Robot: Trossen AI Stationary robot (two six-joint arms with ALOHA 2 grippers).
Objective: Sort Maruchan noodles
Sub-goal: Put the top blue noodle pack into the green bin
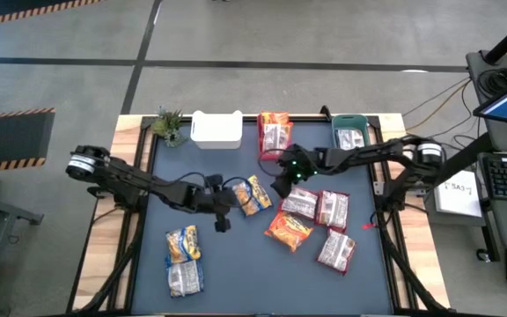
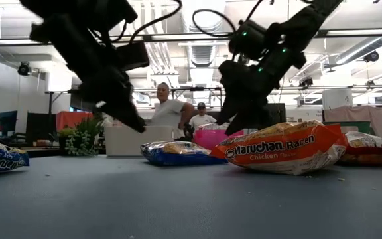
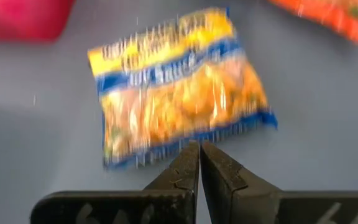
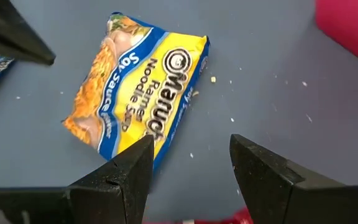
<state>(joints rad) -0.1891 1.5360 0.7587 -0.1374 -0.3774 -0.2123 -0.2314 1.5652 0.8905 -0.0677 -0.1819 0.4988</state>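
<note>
The flat, crinkly blue-and-yellow plastic packet of soy-sauce ramen [image 1: 253, 195] lies loose on the dark blue-grey table mat [image 1: 236, 273], near the middle of the table and a little toward its far side, on the near side of the pink plastic bin [image 1: 274, 132] that already holds packets. Nothing grips it. In the overhead view its long axis runs slantwise, from far left to near right. It sits between the two tools: the left gripper [image 1: 222, 216] hangs just to its left and slightly nearer, fingers pressed together on nothing, their tips in the wrist view lining up with the middle of one long edge of the packet. The right gripper [image 1: 282, 183] hovers just to its right, a little farther back, jaws parted and empty, with the packet off to one side of its gap instead of between the fingers. My judgement is that the right arm is the better placed to take it, being already spread, but it must first shift left to straddle the packet.
</note>
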